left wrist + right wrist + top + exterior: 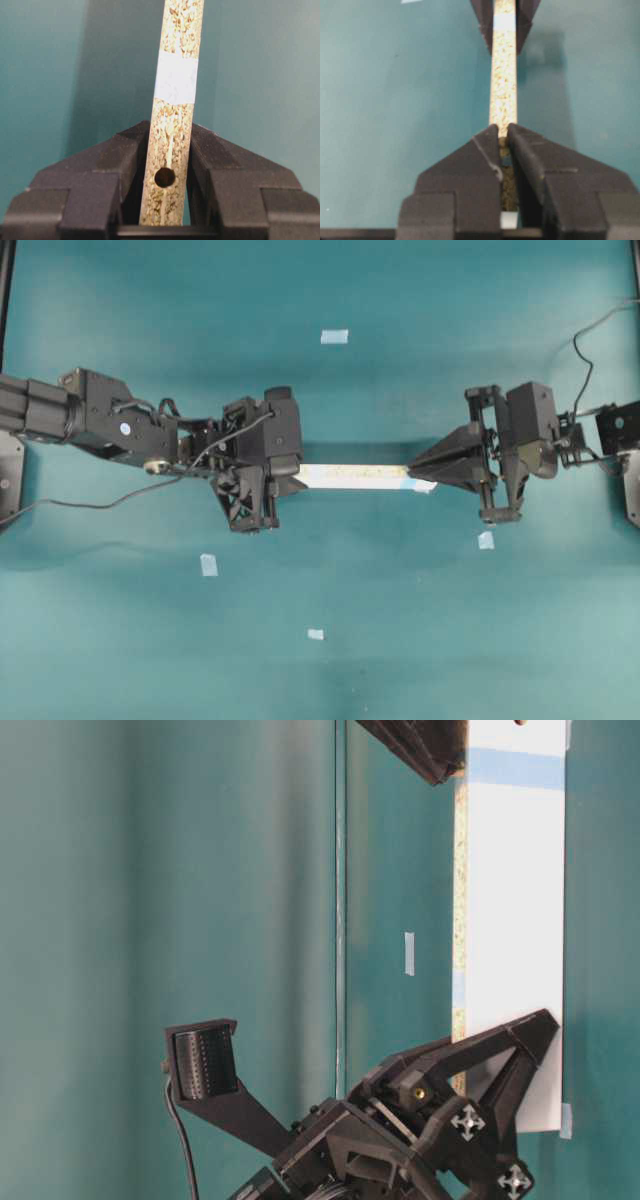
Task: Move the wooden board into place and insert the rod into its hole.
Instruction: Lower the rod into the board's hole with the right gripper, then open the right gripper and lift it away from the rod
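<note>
From overhead, you've got the wooden board strung between both arms over the middle of the desk. Left gripper has one end, right gripper sits at the other. This looks like the positioning step; no rod shows here.

Table-level view: the board stands on edge, white face to the camera, speckled side along it, a blue tape band near the far end. The left gripper reaches over the near end.

Left wrist view: your fingers are clamped on the board's two flat faces, speckled edge up, and a dark round hole sits right between them. A pale tape patch wraps the edge further out.

Right wrist view: the right gripper is drawn together over the board's edge; whether something small is pinched there, I can't tell. Next, I'd say, you need the board steady and the peg lined up square on that hole.
</note>
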